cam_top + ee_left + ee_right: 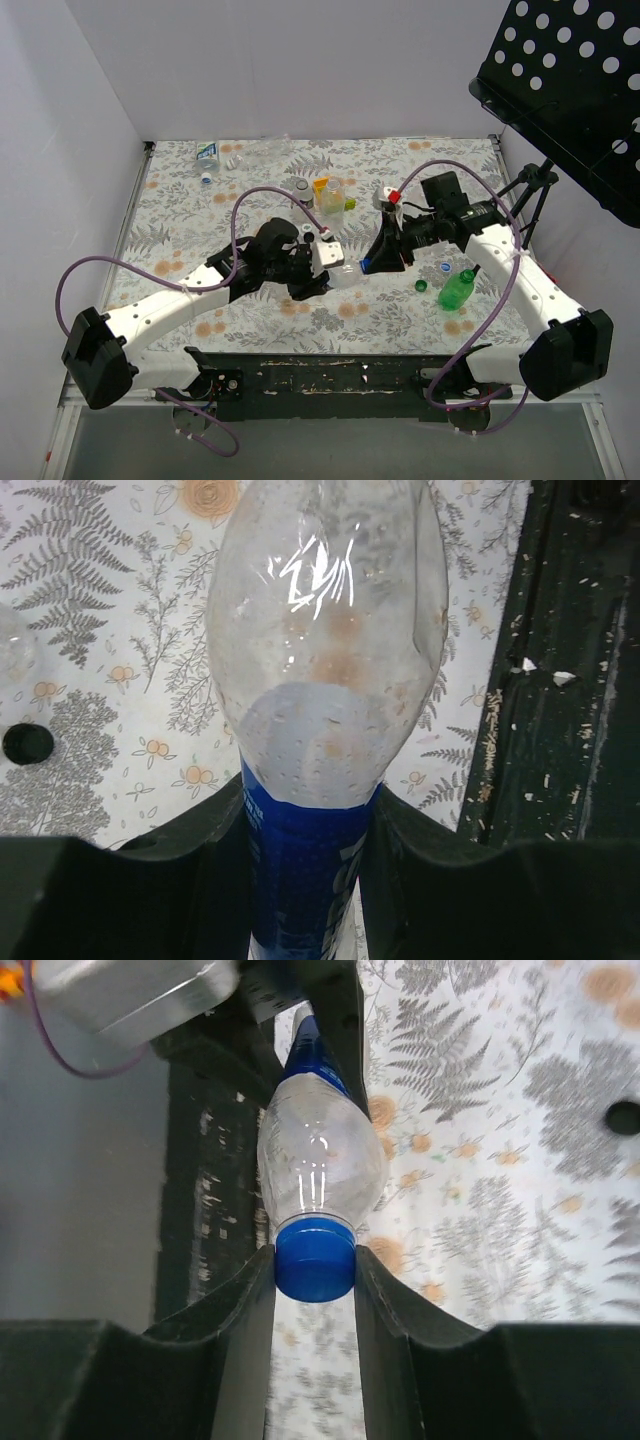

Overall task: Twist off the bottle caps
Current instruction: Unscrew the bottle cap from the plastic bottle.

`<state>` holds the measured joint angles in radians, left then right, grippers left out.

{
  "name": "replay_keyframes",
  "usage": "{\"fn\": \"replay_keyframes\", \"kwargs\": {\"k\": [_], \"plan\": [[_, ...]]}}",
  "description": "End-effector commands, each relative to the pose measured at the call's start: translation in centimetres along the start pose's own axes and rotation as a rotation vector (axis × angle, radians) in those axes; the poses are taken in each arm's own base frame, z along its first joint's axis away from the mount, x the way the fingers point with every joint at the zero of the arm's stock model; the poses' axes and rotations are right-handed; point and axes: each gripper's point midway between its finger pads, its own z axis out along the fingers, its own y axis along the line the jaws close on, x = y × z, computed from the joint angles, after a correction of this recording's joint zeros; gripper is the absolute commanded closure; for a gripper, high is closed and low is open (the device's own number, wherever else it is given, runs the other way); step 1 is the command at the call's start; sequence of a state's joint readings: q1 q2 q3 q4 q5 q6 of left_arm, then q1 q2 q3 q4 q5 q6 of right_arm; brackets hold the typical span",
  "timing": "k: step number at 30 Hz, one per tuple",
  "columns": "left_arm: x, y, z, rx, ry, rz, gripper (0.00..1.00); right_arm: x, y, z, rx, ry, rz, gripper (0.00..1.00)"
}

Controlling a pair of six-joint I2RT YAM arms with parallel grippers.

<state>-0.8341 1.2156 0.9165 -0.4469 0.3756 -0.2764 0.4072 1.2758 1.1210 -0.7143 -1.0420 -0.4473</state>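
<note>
- The clear plastic bottle with blue label point(325, 680) is held tilted between my arms, my left gripper point(310, 830) clamped on its label.
- My right gripper point(314, 1252) pinches the round blue plastic screw cap point(315, 1268); I'd twist squarely about the neck, though I can't see the threads.

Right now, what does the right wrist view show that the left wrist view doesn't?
Only right wrist: the blue cap, clamped between the right gripper's fingers. Both: the left gripper closed around the blue label of the same clear bottle, over the floral table beside its dark front edge.
</note>
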Motion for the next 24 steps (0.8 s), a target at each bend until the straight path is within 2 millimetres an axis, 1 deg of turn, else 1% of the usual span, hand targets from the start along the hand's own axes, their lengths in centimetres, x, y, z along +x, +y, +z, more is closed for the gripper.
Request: {"fn": "replay_keyframes", "kwargs": {"k": [1, 2, 4, 6, 7, 9, 20, 24], "plan": [[-2.0, -1.5, -0.9, 0.125, -0.112, -0.02, 0.9, -0.2, 3.0, -0.9, -0.147, 0.033, -0.43, 0.94], [-2.2, -2.3, -1.0, 0.189, -0.127, -0.036, 0.9, -0.2, 2.7, -0.9, -0.151, 0.048, -0.568, 0.92], [-2.1, -2.7, -1.1, 0.264, -0.138, -0.072, 0.91, 0.0, 2.0, -1.0, -0.114, 0.081, -0.733, 0.87], [-2.0, -3.0, -1.1, 0.304, -0.138, -0.094, 0.91, -0.9, 0.6, -1.1, -0.029, 0.079, -0.83, 0.85], [-1.9, -2.9, -1.0, 0.303, -0.133, -0.097, 0.9, -1.3, 0.1, -1.2, -0.005, 0.082, -0.848, 0.85], [-1.6, -2.7, -0.8, 0.292, -0.121, -0.1, 0.91, -1.7, 0.1, -1.2, -0.007, 0.078, -0.842, 0.85], [-0.8, -1.0, -0.4, 0.191, -0.092, -0.087, 0.9, -1.2, 1.0, -0.8, -0.024, 0.023, -0.74, 0.84], [-0.7, -0.3, -0.7, 0.137, -0.09, -0.071, 0.9, -1.6, 1.3, -1.0, -0.03, -0.026, -0.684, 0.83]]}}
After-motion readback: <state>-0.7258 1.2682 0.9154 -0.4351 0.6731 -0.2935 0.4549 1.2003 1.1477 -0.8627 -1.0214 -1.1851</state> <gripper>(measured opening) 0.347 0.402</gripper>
